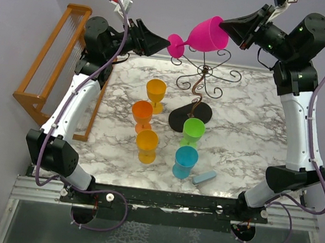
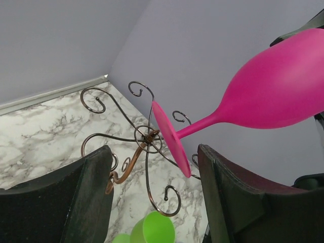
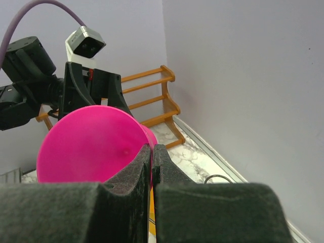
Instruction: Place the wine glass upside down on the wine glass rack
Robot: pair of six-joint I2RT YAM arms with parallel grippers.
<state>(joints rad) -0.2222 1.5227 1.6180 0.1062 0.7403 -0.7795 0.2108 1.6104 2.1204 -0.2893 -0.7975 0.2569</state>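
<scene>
Right hand (image 3: 152,152) pinching wine glass (image 3: 91,144) rim (mouth visible)

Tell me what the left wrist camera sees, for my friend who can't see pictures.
A bright pink wine glass hangs tipped on its side in the air, its round foot between two black fingers that stand apart on either side. Beyond it, a curly dark wire rack stands on a marble table, with a green cup at the bottom edge.
</scene>
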